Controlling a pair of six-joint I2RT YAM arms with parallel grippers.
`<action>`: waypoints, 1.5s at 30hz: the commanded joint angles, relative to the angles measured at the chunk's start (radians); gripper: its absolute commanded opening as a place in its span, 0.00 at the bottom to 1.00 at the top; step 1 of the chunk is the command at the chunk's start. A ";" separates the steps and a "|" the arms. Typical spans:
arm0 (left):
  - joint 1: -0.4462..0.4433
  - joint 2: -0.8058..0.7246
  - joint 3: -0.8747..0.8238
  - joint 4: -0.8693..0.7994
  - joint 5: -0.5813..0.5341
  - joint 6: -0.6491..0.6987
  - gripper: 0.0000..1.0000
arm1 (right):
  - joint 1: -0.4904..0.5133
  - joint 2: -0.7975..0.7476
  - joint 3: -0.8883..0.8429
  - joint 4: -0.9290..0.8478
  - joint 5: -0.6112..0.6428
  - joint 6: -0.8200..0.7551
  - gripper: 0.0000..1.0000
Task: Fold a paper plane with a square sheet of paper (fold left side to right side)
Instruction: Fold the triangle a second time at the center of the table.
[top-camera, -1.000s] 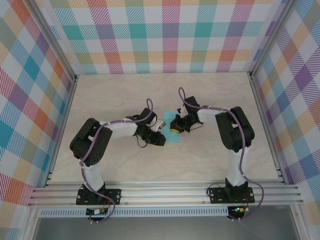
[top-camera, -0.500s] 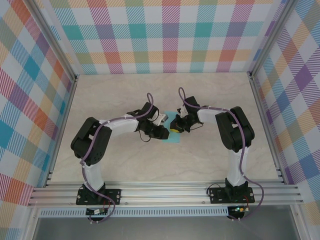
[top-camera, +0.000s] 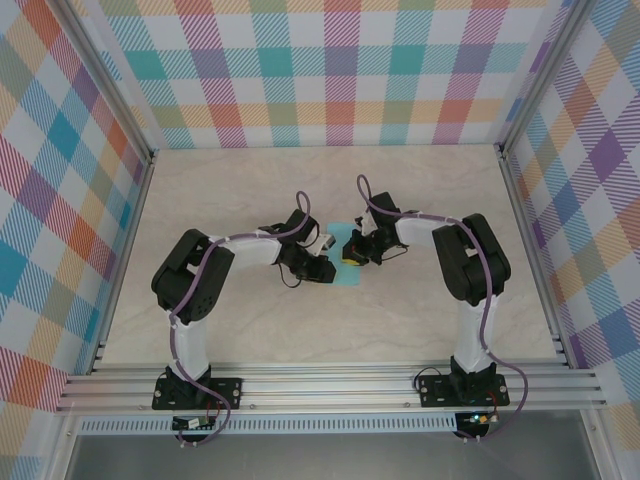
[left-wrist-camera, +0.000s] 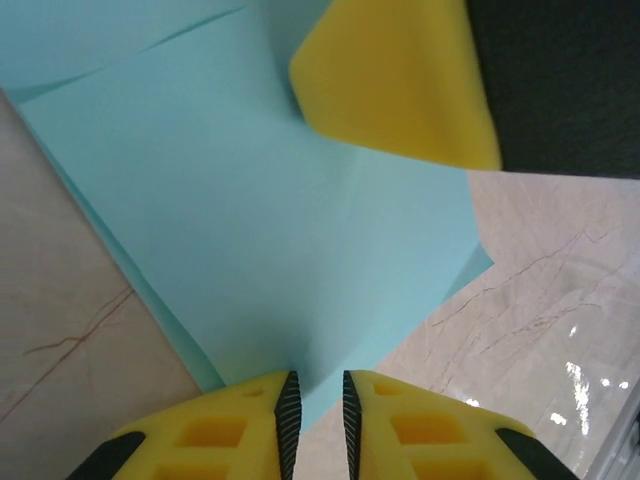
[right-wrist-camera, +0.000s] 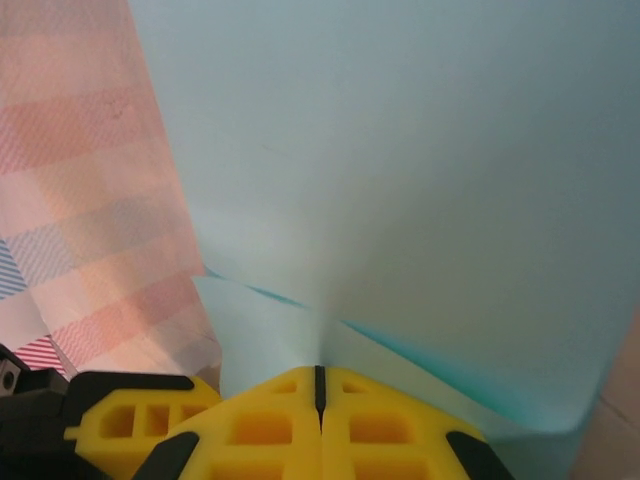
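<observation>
Setting: a pale marbled bench (top-camera: 250, 190) enclosed by plaid walls (top-camera: 340, 70), with both arms reaching to its middle.
Square sheet of paper (top-camera: 346, 279): lies at mid-bench between the two grippers. It is partly folded, turquoise side outward, with overlapping layers and creases visible in the left wrist view (left-wrist-camera: 280, 230).
Left gripper (top-camera: 326, 271): at the sheet's left edge. Its jaws stand a narrow slit apart (left-wrist-camera: 315, 385) and the paper's near corner runs into the slit. Whether the pads press the paper cannot be told.
Right gripper (top-camera: 349, 260): at the sheet's right side, jaws closed flush (right-wrist-camera: 320, 375) and pinching the paper (right-wrist-camera: 400, 150), whose creases converge at the seam.
Proximity: one yellow finger (left-wrist-camera: 400, 80) of the right gripper rests over the sheet, just across from the left gripper.
</observation>
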 joint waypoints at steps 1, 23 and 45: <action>-0.003 0.016 -0.055 -0.083 -0.084 0.019 0.20 | 0.002 -0.078 -0.012 -0.091 0.011 -0.070 0.00; -0.011 0.016 -0.054 -0.112 -0.137 0.025 0.15 | 0.100 0.002 0.026 -0.107 0.006 -0.097 0.00; -0.014 0.037 -0.059 -0.102 -0.154 0.025 0.14 | 0.032 0.035 0.085 -0.227 0.191 -0.200 0.00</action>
